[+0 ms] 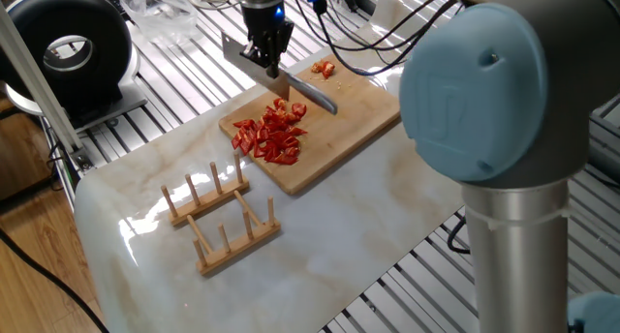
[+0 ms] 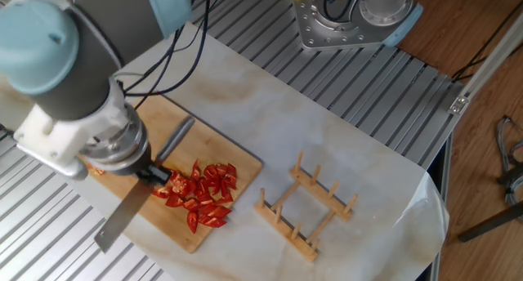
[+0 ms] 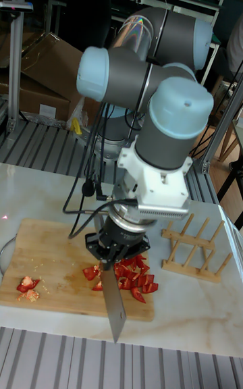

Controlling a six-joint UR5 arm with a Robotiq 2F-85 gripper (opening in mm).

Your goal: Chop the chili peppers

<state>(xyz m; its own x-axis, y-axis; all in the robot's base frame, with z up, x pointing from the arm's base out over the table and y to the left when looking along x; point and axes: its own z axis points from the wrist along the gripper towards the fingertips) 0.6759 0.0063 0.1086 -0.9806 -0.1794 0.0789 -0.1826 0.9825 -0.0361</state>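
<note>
Gripper [image 1: 267, 56] clamped on knife [image 3: 113, 302], above the cutting board [image 1: 349, 120]. Chili peppers [image 1: 272, 135] piled at the board's end nearest the rack: light, glossy, likely slippery; best pressed, not pinched.

Bright even light, sharp focus, glare on the marble tabletop [image 1: 145, 222]

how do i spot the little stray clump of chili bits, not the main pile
Find the wooden cutting board on the marble table. The main pile of chili pieces sits near the end closest to the wooden rack, beside the knife held in the end effector. The stray clump lies apart at the board's far edge, beyond the knife handle, just a few red bits.
</note>
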